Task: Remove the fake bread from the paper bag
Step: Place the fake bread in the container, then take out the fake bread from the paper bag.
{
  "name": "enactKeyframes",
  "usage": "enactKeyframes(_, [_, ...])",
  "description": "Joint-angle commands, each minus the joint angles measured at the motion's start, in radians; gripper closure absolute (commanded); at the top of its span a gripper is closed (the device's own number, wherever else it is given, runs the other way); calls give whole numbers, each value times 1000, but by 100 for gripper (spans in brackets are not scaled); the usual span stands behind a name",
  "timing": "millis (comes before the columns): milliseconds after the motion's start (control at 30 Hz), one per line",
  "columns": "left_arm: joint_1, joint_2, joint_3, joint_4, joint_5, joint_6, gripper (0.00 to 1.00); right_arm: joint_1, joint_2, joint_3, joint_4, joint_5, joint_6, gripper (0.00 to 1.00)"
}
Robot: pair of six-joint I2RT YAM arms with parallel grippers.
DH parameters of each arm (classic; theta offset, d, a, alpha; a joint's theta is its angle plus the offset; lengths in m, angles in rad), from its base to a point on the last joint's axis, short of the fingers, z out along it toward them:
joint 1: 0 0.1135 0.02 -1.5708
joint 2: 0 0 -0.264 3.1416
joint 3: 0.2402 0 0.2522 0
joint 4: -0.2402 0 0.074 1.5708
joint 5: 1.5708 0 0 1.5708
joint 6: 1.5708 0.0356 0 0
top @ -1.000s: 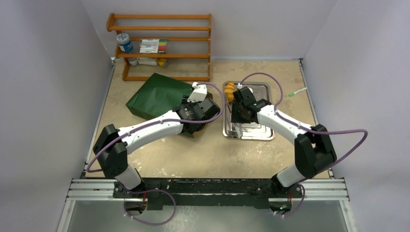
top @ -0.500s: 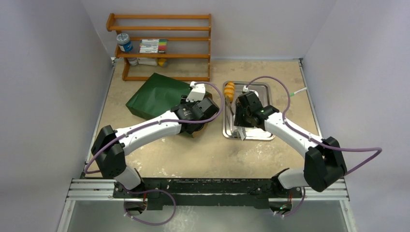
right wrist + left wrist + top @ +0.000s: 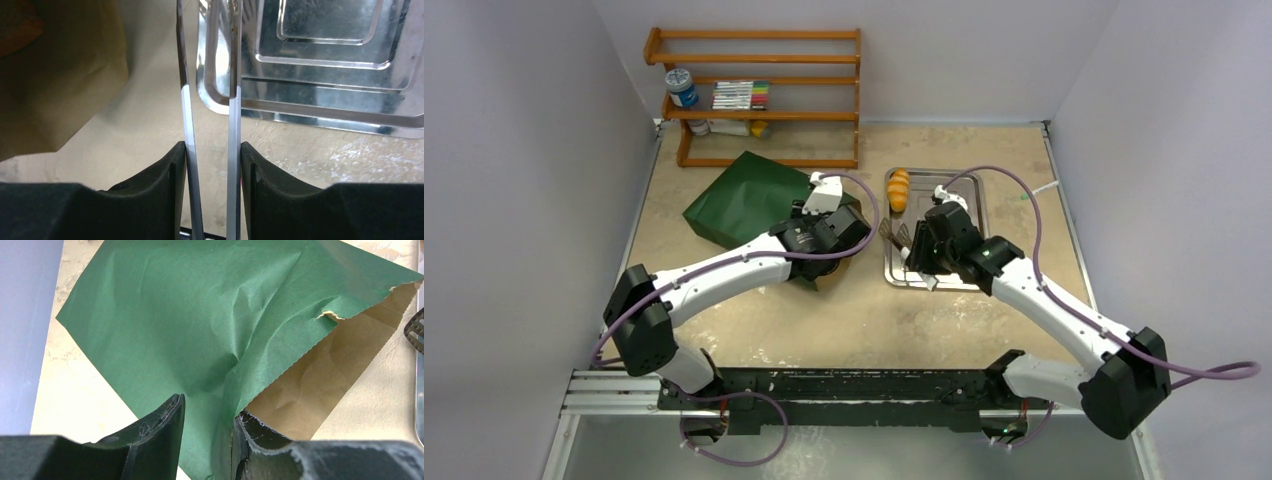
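Observation:
The dark green paper bag (image 3: 742, 203) lies flat at the back left, its brown-lined mouth facing the tray. My left gripper (image 3: 826, 232) is part open around the bag's upper mouth edge. In the left wrist view (image 3: 207, 415) one finger sits on the green outside (image 3: 200, 315) and the other inside the brown lining (image 3: 320, 370). A small striped orange roll (image 3: 899, 188) lies at the tray's far left corner. My right gripper (image 3: 927, 252) is closing on long metal tongs (image 3: 893, 233), whose two arms (image 3: 186, 115) are pinched between its fingers. An orange-brown shape (image 3: 15, 22) shows inside the bag.
The silver metal tray (image 3: 969, 195) lies right of the bag, and its corner shows in the right wrist view (image 3: 325, 100). A wooden shelf (image 3: 754, 95) with a jar and markers stands against the back wall. A white pen-like stick (image 3: 1041, 189) lies right of the tray.
My right arm has drawn back toward the near side with the tongs, leaving the striped roll on the tray. My left gripper stays on the bag's mouth, hardly moved.

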Motion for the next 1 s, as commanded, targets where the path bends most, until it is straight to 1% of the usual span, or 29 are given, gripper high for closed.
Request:
enactKeyframes(0, [7, -55, -16, 8, -16, -21, 65, 33, -58, -22, -27, 9, 63, 58])
enactKeyframes(233, [22, -83, -40, 10, 3, -26, 65, 92, -129, -34, -72, 31, 110, 60])
enactKeyframes(567, [62, -144, -96, 40, 57, -22, 65, 141, -203, 57, -151, 64, 117, 62])
enactKeyframes(733, [85, -152, -103, 52, 92, -15, 65, 157, -228, 120, -143, 32, 89, 63])
enactKeyframes(967, [92, -152, -73, 53, 119, -9, 65, 177, -218, 172, -109, -60, 22, 64])
